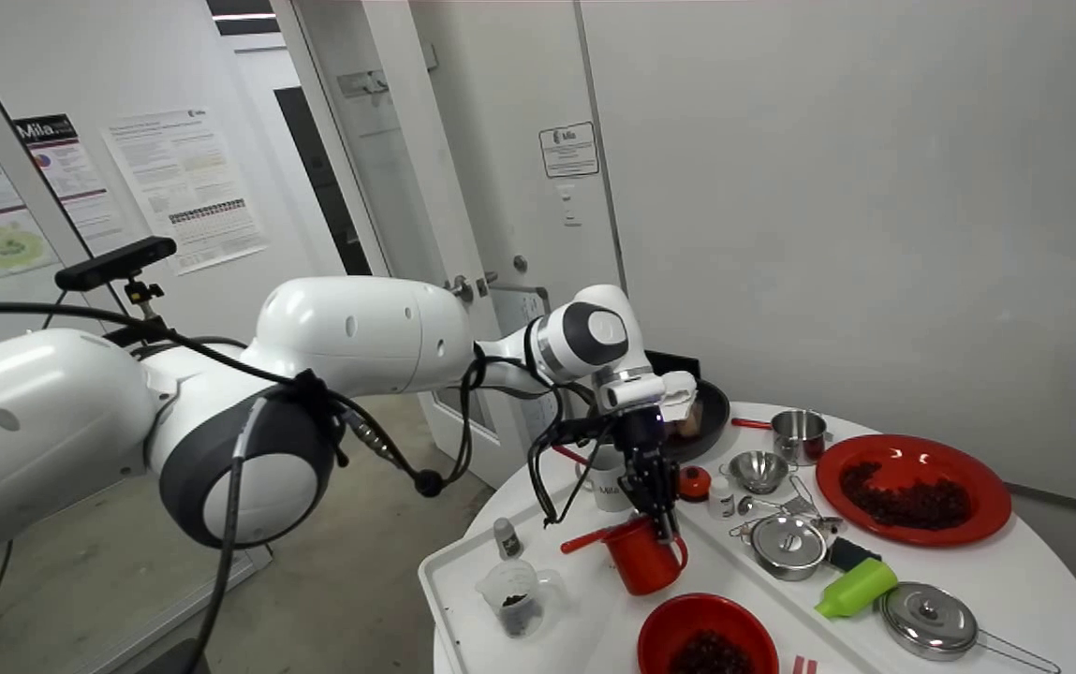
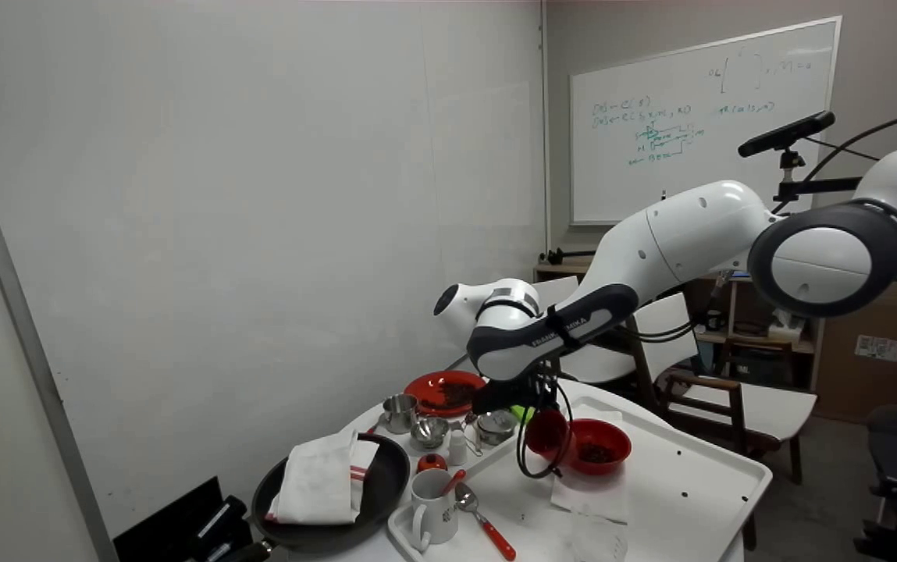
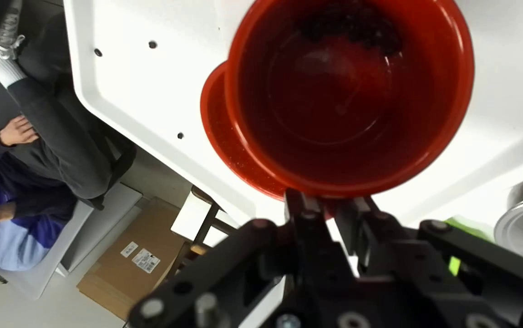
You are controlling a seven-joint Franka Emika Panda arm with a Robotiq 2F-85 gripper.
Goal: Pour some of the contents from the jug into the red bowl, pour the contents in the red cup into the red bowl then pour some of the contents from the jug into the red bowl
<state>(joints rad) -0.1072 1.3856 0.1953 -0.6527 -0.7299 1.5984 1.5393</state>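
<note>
White tray [image 1: 594,613] below | red cup [image 1: 644,567] gripped at tip of pincer [image 3: 328,206] | red bowl [image 1: 676,622] near cup

a count by kind
one red cup [image 1: 642,566], one red bowl [image 1: 701,614], one clear jug [image 1: 505,585], one white mug [image 2: 440,517] and two lidded pans [image 1: 788,543] [image 1: 927,618] are seen

In an exterior view "Mila" reads three times: on a poster [image 1: 81,178], white on its black header [image 1: 49,128]; on a black-bordered sign [image 1: 568,150]; on the white mug [image 1: 608,479]. "FRANK" and "MIKA" legible on the arm's dark band [image 2: 532,343], either side of a black strap [image 2: 562,326]. Handwriting [image 2: 663,144] on the whiteboard [image 2: 612,191], a printed sheet [image 1: 184,183] beside the poster, labels [image 3: 145,260] on a cardboard box [image 3: 113,273]: too small or blurred to read.
</note>
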